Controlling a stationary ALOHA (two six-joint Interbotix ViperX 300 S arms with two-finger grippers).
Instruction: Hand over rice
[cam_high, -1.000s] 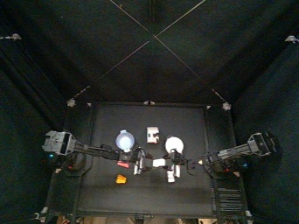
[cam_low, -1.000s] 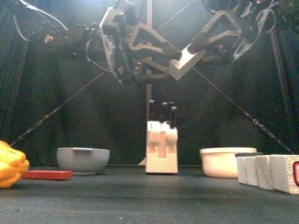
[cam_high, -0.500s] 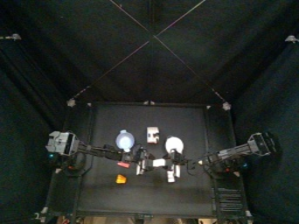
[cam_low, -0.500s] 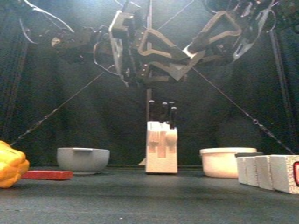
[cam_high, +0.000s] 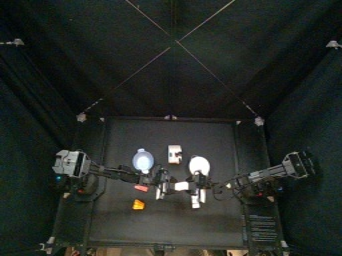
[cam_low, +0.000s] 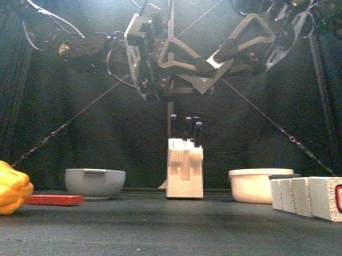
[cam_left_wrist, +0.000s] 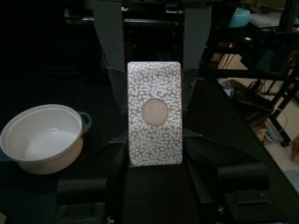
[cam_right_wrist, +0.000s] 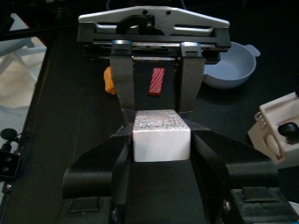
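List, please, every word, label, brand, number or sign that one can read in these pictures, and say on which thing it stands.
No text can be read anywhere.
Rice pack: a speckled print with a plain oval, no letters to be seen.
Boxes at the table's right: a red mark on one, too small to read.
Red pack: stripes only, blurred.
Knife block, bowls: no markings visible.

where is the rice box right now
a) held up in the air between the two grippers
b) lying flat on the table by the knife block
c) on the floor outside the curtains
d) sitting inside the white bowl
a: in the front view the rice box hangs high above the table, with the left gripper and right gripper meeting around it.
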